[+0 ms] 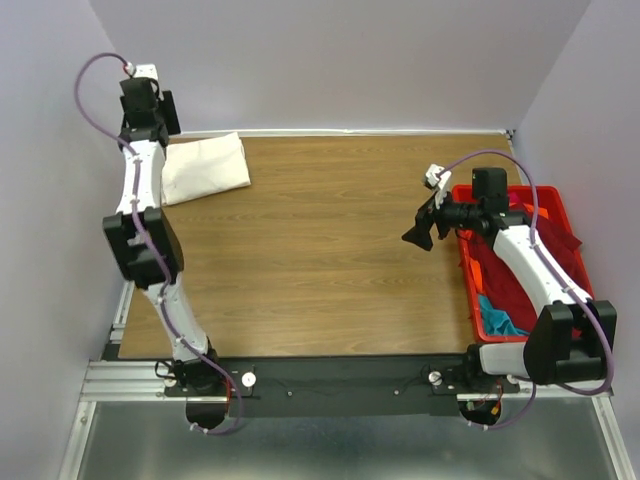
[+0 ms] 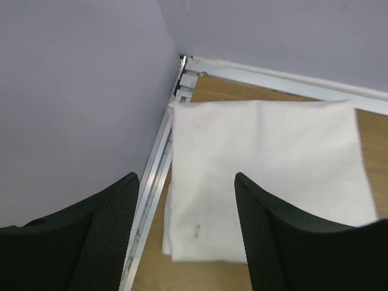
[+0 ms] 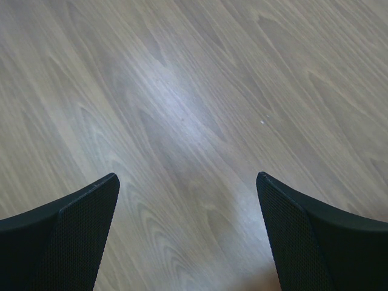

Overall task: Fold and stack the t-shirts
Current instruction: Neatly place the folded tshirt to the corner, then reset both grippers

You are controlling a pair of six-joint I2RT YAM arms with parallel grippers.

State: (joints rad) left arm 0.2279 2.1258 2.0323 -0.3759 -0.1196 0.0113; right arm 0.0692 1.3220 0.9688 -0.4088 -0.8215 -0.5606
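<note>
Far-left corner of the table (image 1: 330, 250): the cream-white t-shirt (image 1: 205, 168) lies folded flat, close against the side rail. I'd count that one as done and as the base of the stack.

Left gripper (image 2: 186, 182) hangs above it, fingers apart, nothing between them. Right gripper (image 3: 187, 176) is over bare wood just left of the red crate (image 1: 552, 193), fingers also spread and empty.

Crate is at the right edge of the table. The dark red t-shirt (image 1: 500, 275) is crumpled across most of it, and the teal t-shirt (image 1: 500, 320) is bunched at the near end. Can't tell what else is under them.

Step in hand, by my read: fetch the next shirt. You'll want the right gripper over the crate, down onto a top fold of the dark red one, then a pinch and a lift clear of the rim. Watch that the teal doesn't drag along.
</note>
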